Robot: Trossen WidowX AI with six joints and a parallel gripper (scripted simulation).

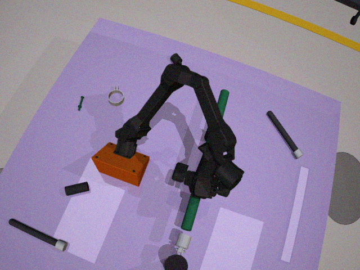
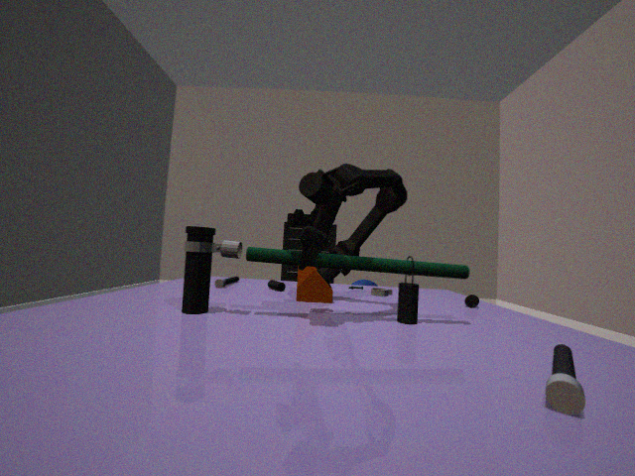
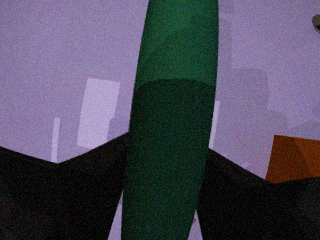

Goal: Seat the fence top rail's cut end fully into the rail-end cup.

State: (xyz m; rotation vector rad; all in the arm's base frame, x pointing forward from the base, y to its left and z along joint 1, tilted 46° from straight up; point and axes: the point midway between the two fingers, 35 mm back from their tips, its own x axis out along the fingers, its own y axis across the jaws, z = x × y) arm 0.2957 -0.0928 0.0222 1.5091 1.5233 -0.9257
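The green rail (image 1: pixel 190 213) (image 2: pixel 369 263) (image 3: pixel 175 110) is held above the table, its post-side end slightly higher than its far end. My gripper (image 2: pixel 309 260) (image 3: pixel 160 143) is shut on the rail, one finger on each side; its fingertips are hidden in the top view. The rail passes through the wire loop (image 2: pixel 413 271) on the short black post (image 2: pixel 407 304). The grey rail-end cup (image 1: pixel 183 241) (image 2: pixel 230 249) hangs on the brace band (image 2: pixel 198 247), high on the big black post (image 1: pixel 176 262) (image 2: pixel 195 287). A small gap separates the rail's end from the cup's mouth, and the end looks slightly lower.
The orange base (image 1: pixel 120 168) (image 2: pixel 314 288) stands beside the rail. Black rods with pale ends (image 1: pixel 282 130) (image 1: pixel 35 232), a short black cylinder (image 1: pixel 76 188) (image 2: pixel 276 286), a pale ring clamp (image 1: pixel 116 103) (image 2: pixel 381 292) and a small green bolt (image 1: pixel 80 103) lie on the table.
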